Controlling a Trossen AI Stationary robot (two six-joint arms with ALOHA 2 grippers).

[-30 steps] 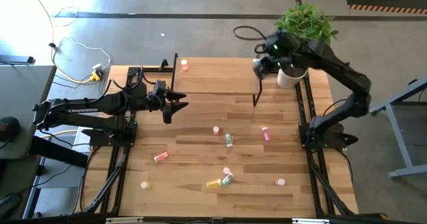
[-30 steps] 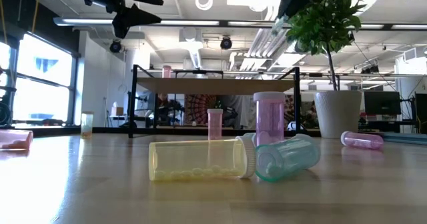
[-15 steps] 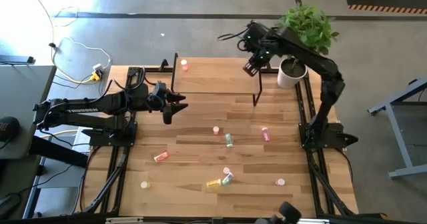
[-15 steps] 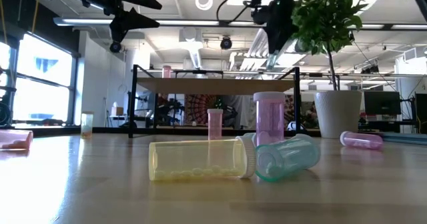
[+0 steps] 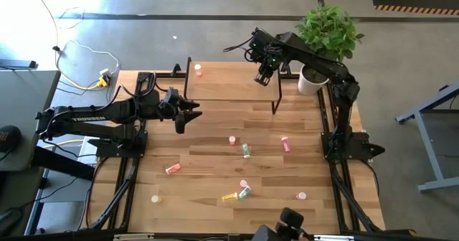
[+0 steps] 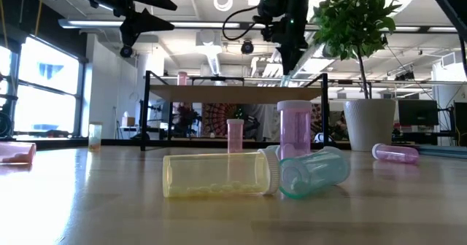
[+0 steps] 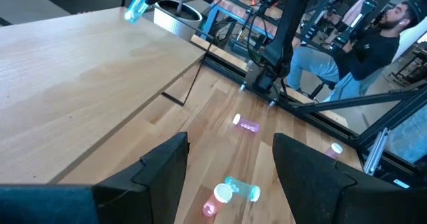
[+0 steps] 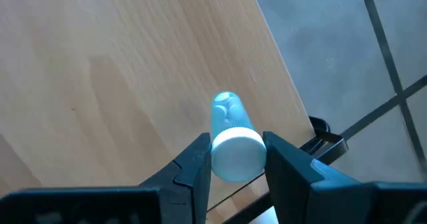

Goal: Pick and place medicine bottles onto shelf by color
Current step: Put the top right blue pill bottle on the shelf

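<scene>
Right jaws [image 8: 233, 159] pinch a pale green bottle [image 8: 230, 136] by its white cap, body pointing down at the shelf [image 5: 229, 83]; high view hides the bottle under the arm, both wrist views show the grip; bottle hangs above the board near its 3 o'clock end. One pink bottle [image 5: 198, 70] stands at the shelf's 10 o'clock corner. Left jaws [image 5: 191, 112] spread, empty, hovering at the counter's [image 5: 215, 183] 9 o'clock side; loose bottles [image 5: 246, 150] scattered toward 6 o'clock.

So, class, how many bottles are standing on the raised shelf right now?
1: a bottle at the shelf's far left corner. The right gripper holds a green bottle above it, not set down.
</scene>
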